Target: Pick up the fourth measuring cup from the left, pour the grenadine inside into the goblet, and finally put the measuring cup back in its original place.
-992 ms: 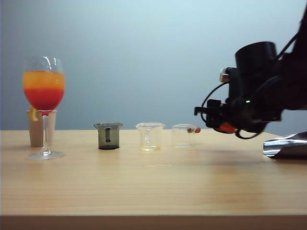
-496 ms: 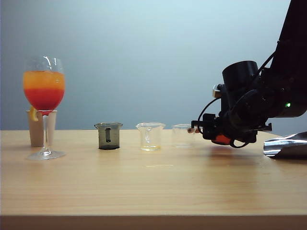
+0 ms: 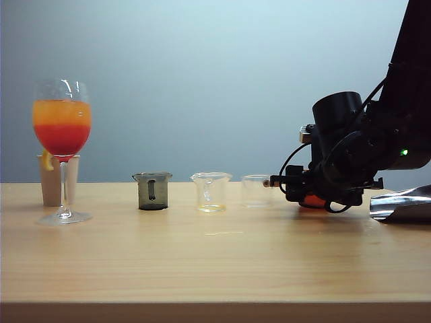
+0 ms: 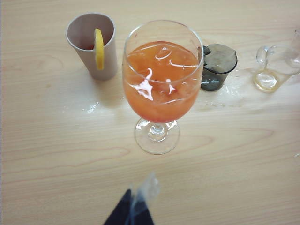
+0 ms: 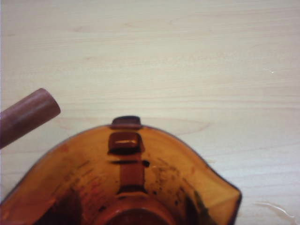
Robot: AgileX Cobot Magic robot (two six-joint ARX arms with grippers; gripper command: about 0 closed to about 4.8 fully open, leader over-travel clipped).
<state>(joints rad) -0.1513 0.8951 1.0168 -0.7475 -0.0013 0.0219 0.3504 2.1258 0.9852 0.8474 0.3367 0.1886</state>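
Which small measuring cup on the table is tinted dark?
The smoky grey measuring cup, right of the goblet; the two cups further right are clear.

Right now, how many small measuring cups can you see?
4, in a row right of the goblet: a smoky grey cup, a yellow-stained clear cup, an empty clear cup, then the red-brown cup in the right gripper. The left gripper hovers near the goblet.

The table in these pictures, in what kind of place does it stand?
Probably a lab bench staged as a drink-mixing station: a bare wooden table against a plain grey wall, a goblet of layered drink, a row of small measuring cups, and a robot arm.
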